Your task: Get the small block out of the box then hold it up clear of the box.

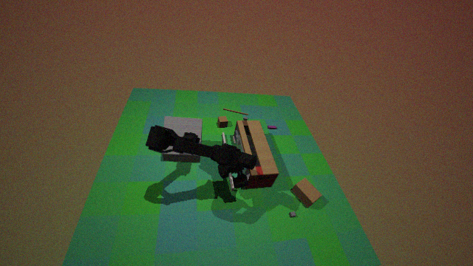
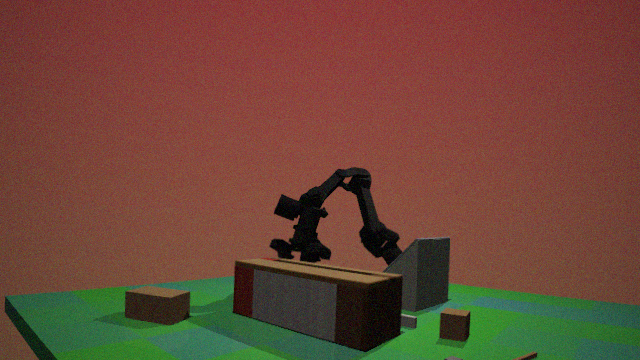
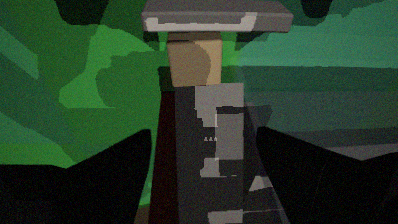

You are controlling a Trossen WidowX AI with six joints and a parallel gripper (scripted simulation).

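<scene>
The slotted box stands on the table, its red band at the near end in the top view. Its interior is too dark to read. A small tan block, apparently the task's, lies outside that end, by a grey bar; the arm hides it from above. The gripper's fingers are spread, gripping nothing; the box conceals their tips in the exterior view.

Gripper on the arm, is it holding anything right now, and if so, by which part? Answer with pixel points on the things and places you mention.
Nothing is held: the gripper (image 1: 234, 176) (image 2: 300, 254) (image 3: 204, 136) is open, and the tan block (image 3: 192, 62) shows beyond its fingertips, not between them.
</scene>
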